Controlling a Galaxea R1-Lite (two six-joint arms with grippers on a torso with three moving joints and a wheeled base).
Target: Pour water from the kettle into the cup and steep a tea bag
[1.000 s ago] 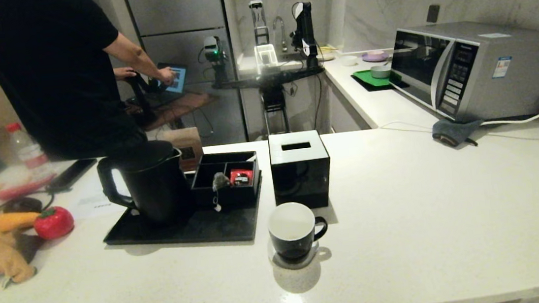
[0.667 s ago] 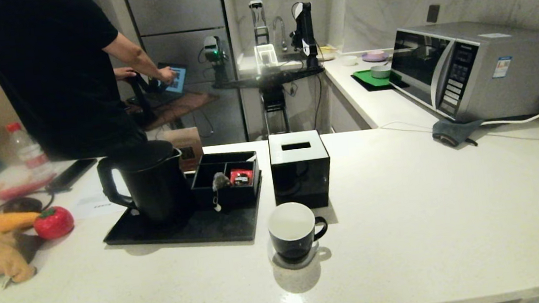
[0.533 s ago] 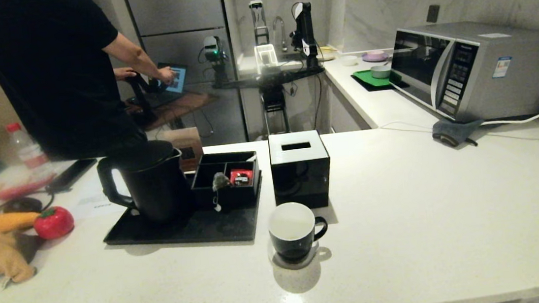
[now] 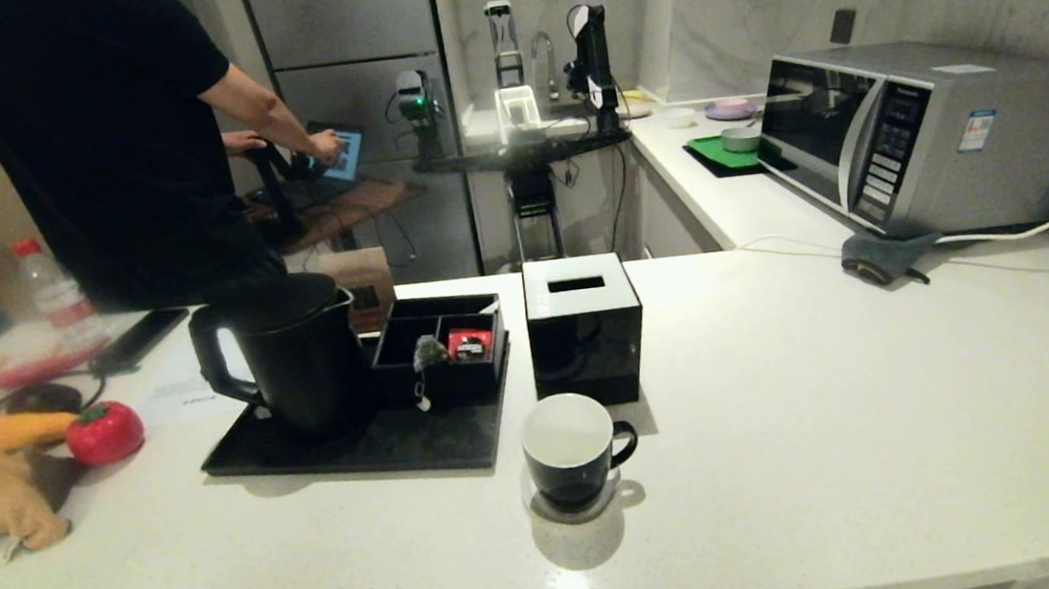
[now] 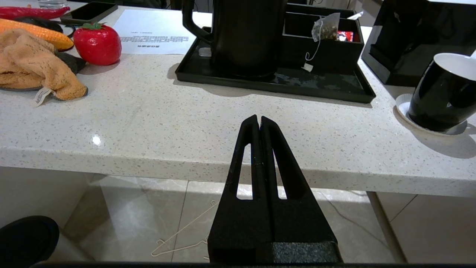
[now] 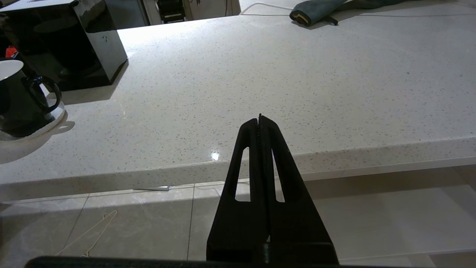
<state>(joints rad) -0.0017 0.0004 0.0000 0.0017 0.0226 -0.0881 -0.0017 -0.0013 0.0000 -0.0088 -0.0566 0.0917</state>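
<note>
Your kettle (image 4: 295, 355), tall, matte black, with a big loop handle and a flat lid, stands upright at the left end of a black tray (image 4: 356, 441) that lies left of centre on the desk (image 4: 789, 442). Just beside it on the same tray sits a black divided box (image 4: 438, 346); the tea bag (image 4: 429, 352), a greyish pouch, leans on the box's front wall with its string and white tag hanging down outside, and a small red packet (image 4: 470, 343) lies in the compartment next to it. The cup (image 4: 573, 449), glossy black with a white inside that looks empty, stands on a pale coaster near the desk's front edge, its handle turned right.

A glossy black cube box (image 4: 584, 327) with a white slotted top stands just behind the cup. Towards the left edge you have a red tomato-like toy (image 4: 105, 433), an orange cloth (image 4: 0, 499) and a phone (image 4: 139, 336). At the back right stands a microwave (image 4: 933, 135), with a grey cloth (image 4: 877, 256) in front of it.

Both arms are held above desk height, just off the desk's front edge, over a tiled floor. The left gripper (image 5: 259, 121) has its jaws pressed together on nothing, and so has the right gripper (image 6: 259, 119).

A person in black (image 4: 105, 133) stands behind the desk's far left corner.
</note>
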